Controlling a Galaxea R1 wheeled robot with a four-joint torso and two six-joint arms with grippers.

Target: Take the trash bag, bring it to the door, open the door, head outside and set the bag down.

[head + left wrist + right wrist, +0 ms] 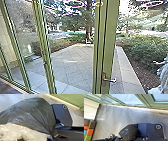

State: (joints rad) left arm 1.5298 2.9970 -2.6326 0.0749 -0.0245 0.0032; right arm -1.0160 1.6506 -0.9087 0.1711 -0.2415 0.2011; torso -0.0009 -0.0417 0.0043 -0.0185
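Left gripper [53,136]: at the point where the bag's creases run together; how far open it is, and whether it has hold of the plastic, cannot be told.
Right gripper: opening and hold cannot be told.
Trash bag [33,112]: dark, glossy and bulging, with long creases drawn to one point; it shows just beside the robot's dark base plate, above the floor or on it, which cannot be told.
Translucent plastic [16,130]: crumpled and whitish, overlapping the rim of the dark bag in the left wrist view.
Floor [109,117]: grey, with bright patches, running up to the foot of the green frames.
Stacked blocks [90,132]: brown, orange, green and blue, along the floor's edge in the right wrist view.
Door frame [110,37]: green and upright, ahead of the robot; open or closed cannot be told.
Door handle [110,80]: a metal lever, low on that frame in the head view.
Glass panels [22,32]: in slim green frames, left of the handle.
Pale shape [161,75]: at the right of the head view, too blurred to name.
Paving [72,62]: square slabs beyond the glass.
Shrubs [142,50]: green, beside the paving's right edge.
Tree trunk [88,22]: upright, past the paving's far edge.
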